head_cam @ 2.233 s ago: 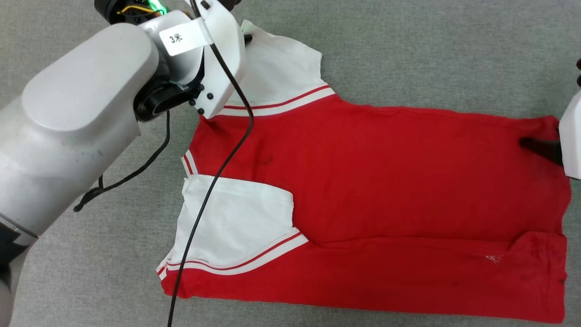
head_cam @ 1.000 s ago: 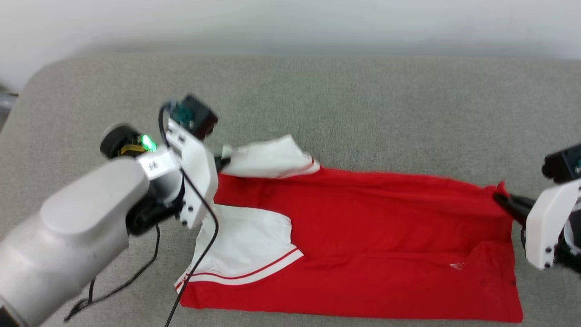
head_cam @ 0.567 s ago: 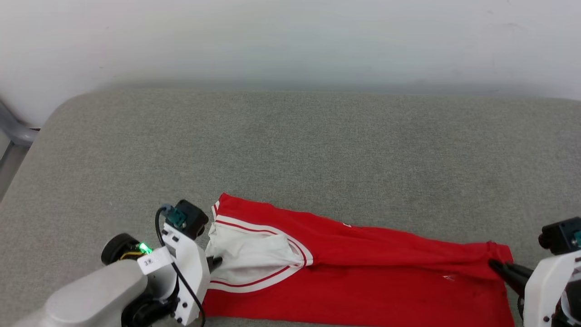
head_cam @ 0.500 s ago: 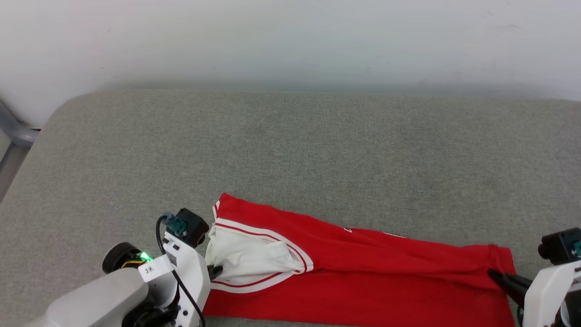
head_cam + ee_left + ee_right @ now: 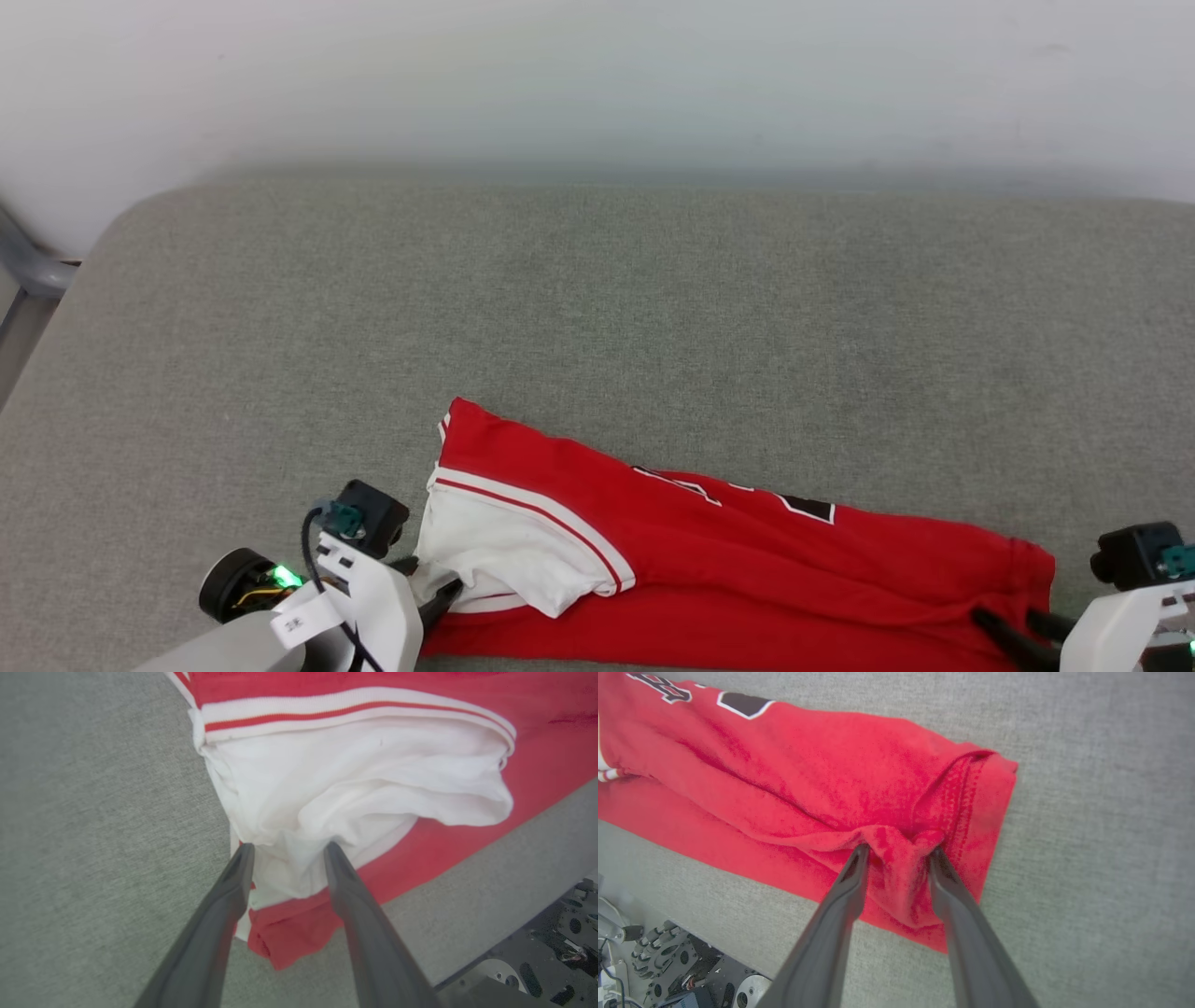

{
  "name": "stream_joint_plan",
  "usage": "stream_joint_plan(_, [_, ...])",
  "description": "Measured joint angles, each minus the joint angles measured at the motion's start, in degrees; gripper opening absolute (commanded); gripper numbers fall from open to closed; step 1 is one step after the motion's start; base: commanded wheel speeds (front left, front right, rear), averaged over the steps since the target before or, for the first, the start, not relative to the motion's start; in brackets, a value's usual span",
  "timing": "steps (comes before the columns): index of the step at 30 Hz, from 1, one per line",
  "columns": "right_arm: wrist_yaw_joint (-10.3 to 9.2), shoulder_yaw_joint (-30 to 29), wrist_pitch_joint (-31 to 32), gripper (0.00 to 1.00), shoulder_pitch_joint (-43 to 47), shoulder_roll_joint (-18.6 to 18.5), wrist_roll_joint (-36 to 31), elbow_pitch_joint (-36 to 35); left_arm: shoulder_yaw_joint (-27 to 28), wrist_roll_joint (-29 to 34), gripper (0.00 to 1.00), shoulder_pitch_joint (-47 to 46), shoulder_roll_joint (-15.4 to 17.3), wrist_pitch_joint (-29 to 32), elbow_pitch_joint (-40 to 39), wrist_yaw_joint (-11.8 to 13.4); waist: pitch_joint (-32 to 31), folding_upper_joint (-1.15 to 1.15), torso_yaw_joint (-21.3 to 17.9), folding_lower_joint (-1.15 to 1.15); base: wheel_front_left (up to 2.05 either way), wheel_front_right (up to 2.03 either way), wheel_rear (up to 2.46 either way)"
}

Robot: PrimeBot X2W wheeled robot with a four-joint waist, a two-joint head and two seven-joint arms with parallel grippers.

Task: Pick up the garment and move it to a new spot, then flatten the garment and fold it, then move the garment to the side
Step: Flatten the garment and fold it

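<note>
Left claw (image 5: pixel 287 847), at the bench's (image 5: pixel 597 308) near left: jaws apart, white sleeve cloth slack between them. The garment (image 5: pixel 709 551) lies along the bench's near edge, doubled lengthwise, lettering partly showing. Right claw (image 5: pixel 899 850), near right: jaws apart around bunched hem. Judged: first fold laid; further folding and the move aside outstanding.

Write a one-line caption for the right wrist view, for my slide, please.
The right hand, fingers apart, straddles a bunched hem corner of the folded red jersey on a grey fabric surface.
</note>
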Motion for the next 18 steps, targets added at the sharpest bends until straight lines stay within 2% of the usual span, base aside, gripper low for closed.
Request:
stream_joint_plan(7, [0.01,-5.05,-1.13,1.00,0.06,-2.11,5.28,-6.09,3.00,3.37,1.00,2.17,-0.12,-12.02,0.15,5.47,-2.01,0.00,0.02,0.00,0.00,0.00,0.00])
stream_joint_plan(12, [0.00,-10.46,0.03,1.00,1.04,-4.56,7.10,-7.56,6.51,4.66,1.00,3.58,-0.66,-19.98,-0.89,10.68,-2.53,0.00,0.50,0.00,0.00,0.00,0.00])
stream_joint_plan(18, [0.00,-14.71,5.64,1.00,3.33,-4.91,9.53,-3.86,12.10,7.80,1.00,6.43,-2.07,-22.62,-1.94,15.19,-2.28,0.00,1.49,0.00,0.00,0.00,0.00])
